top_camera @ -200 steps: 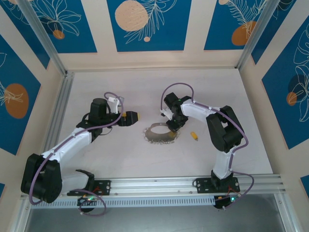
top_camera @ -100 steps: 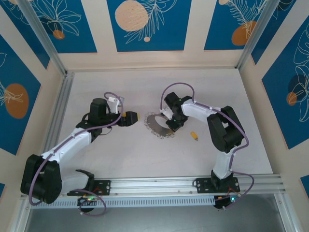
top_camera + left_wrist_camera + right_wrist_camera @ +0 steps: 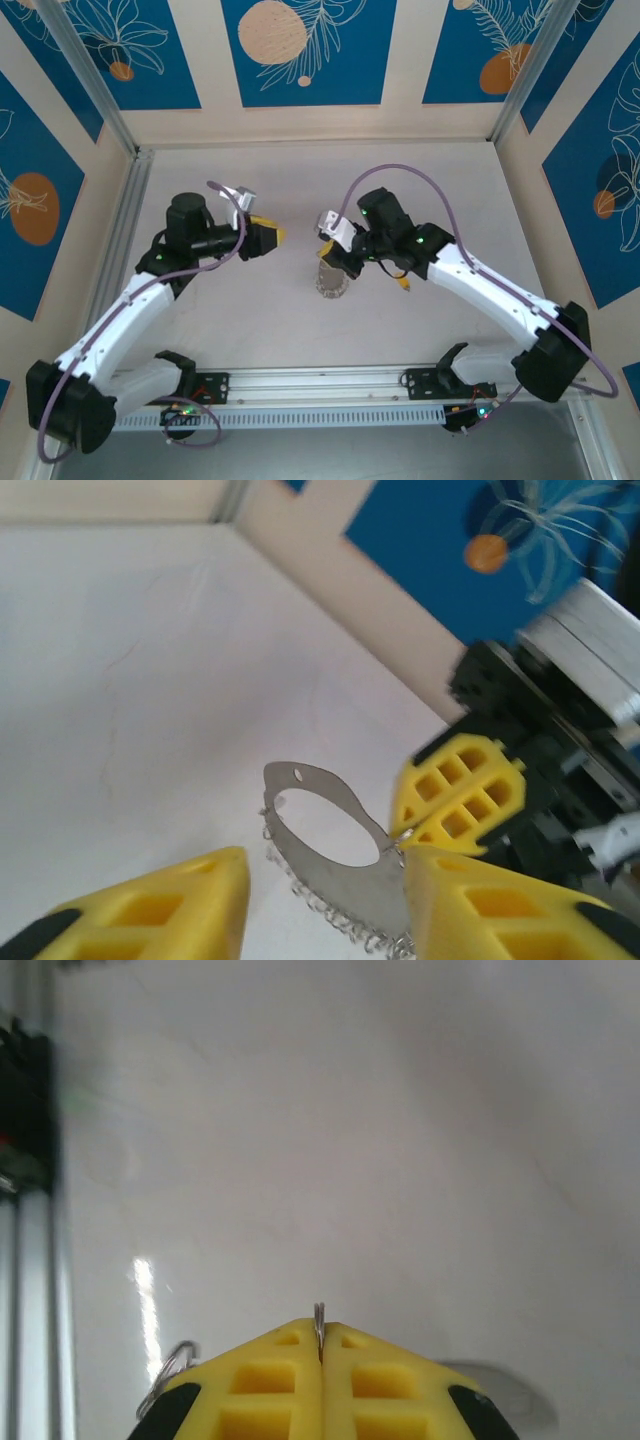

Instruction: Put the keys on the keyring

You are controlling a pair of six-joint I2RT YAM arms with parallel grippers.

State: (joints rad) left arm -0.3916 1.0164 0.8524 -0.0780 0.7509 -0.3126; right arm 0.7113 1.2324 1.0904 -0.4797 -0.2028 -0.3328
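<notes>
Overhead, the right hand (image 3: 336, 256) reaches in over the middle of the pale worktop (image 3: 300, 180). Its yellow fingers (image 3: 280, 1380) are pressed tight together, pinching the thin metal edge of the keyring (image 3: 331, 280). The keyring hangs below that hand, lifted on edge rather than lying flat. Seen from the left wrist, it is a flat grey oval hoop (image 3: 335, 845) whose long axis runs from upper left to lower right. A small punched hole marks its free far end, and the pinched end points toward the right hand (image 3: 405, 842). A fringe of tiny silvery rings (image 3: 320, 905) dangles along its lower edge.

The left hand (image 3: 268, 237) hovers to the left, pointed toward the keyring and apart from it. Its two yellow fingers (image 3: 150, 910) are spread, with nothing between them.

A tiny yellow key (image 3: 402, 283) lies on the worktop just beside the right forearm. It is too small to tell which way it points.
</notes>
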